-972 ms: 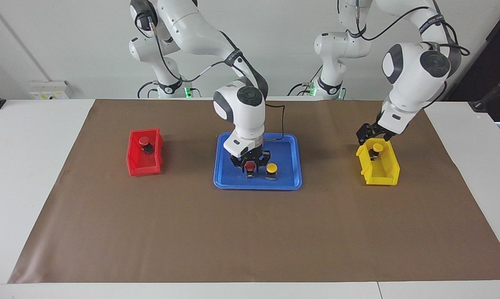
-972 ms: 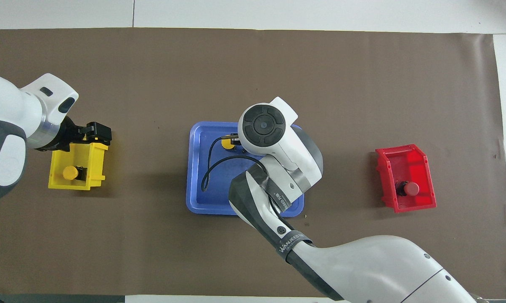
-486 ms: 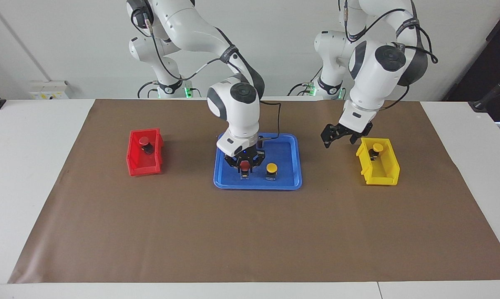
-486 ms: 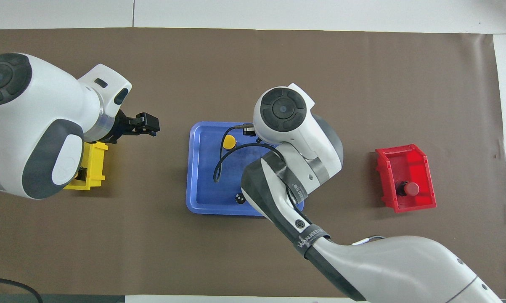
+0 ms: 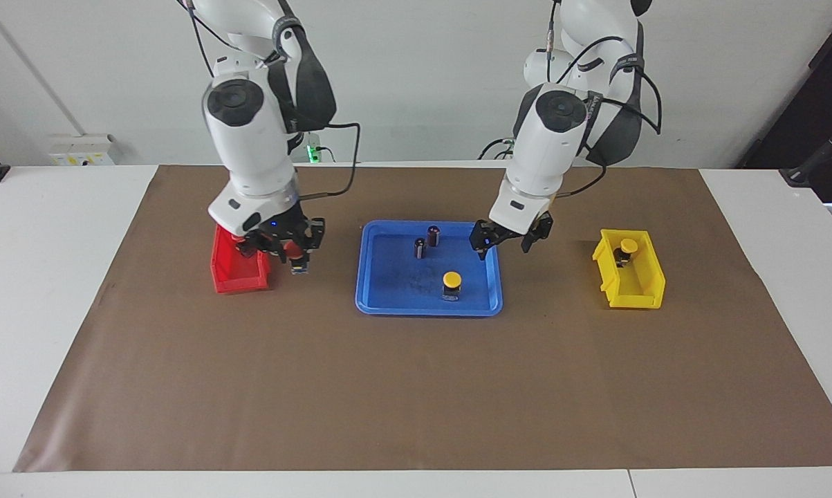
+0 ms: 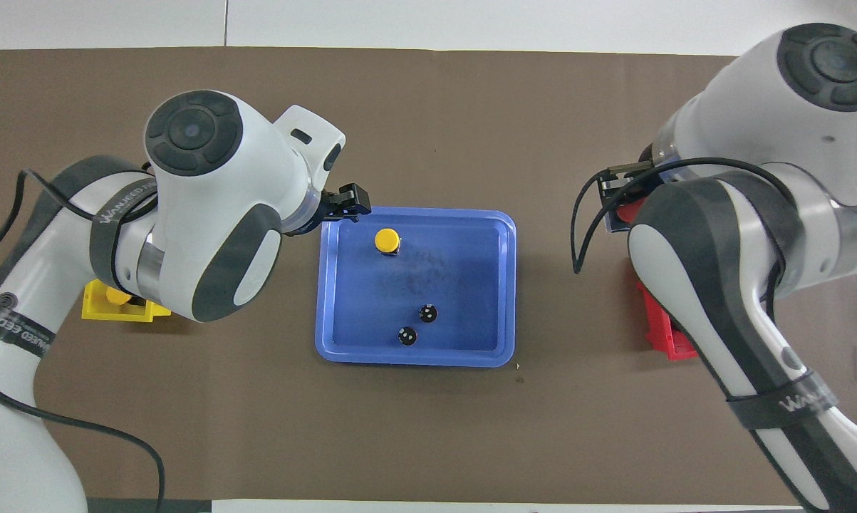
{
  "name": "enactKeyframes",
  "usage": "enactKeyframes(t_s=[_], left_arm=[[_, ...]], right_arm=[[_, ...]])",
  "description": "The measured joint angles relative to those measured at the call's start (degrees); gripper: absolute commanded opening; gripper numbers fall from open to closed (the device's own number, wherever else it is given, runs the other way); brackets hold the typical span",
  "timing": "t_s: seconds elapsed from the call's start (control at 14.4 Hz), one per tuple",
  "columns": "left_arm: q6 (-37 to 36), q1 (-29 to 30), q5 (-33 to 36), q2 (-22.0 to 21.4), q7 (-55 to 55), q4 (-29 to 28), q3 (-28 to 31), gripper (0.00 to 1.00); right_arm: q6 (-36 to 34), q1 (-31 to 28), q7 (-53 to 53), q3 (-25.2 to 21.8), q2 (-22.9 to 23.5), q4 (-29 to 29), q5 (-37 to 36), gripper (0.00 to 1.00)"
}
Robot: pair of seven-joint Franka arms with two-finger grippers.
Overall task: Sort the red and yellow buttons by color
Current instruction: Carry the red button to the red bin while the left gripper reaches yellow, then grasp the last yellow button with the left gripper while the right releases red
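Tray [image 5: 371,299] minus red button [image 5: 295,253] now.

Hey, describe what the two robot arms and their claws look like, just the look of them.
Both arms are glossy white with rounded shells, dark grey joint sections and round dark caps at the joints. Black cables loop along each, and a black band near the wrist carries white lettering. The left claw and right claw are small, black and two-fingered, each showing a tiny blue light.
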Motion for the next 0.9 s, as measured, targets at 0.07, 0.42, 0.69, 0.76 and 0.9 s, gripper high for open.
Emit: enactKeyframes(t_s=[0.07,0.42,0.69,0.76,0.9], left_arm=[[0.48,-1.18,0.0,1.62,-1.0,0.64,0.0,1.0],[1.54,-4.24,0.74,10.81,-5.26,6.99,0.05,0.99],[3.25,-4.42,0.93,12.79,-5.64,7.96,0.24,0.93],[3.51,-4.4,0.94,12.79,-5.65,8.0,0.34,0.88],[3.92,-4.4,0.95,12.83,-5.66,7.82,0.41,0.87]], right_arm=[[0.01,-2.04,-2.96,0.0,-0.82,-1.69,0.04,0.21],[6.2,-10.49,-15.49,-0.02,-2.99,-10.53,2.78,0.21],[12.83,-11.88,-17.1,0.07,-5.7,-19.11,2.96,0.21],[13.73,-11.86,-17.1,0.22,-6.17,-20.59,2.96,0.21],[14.86,-11.85,-17.16,0.36,-6.83,-22.55,2.96,0.21]])
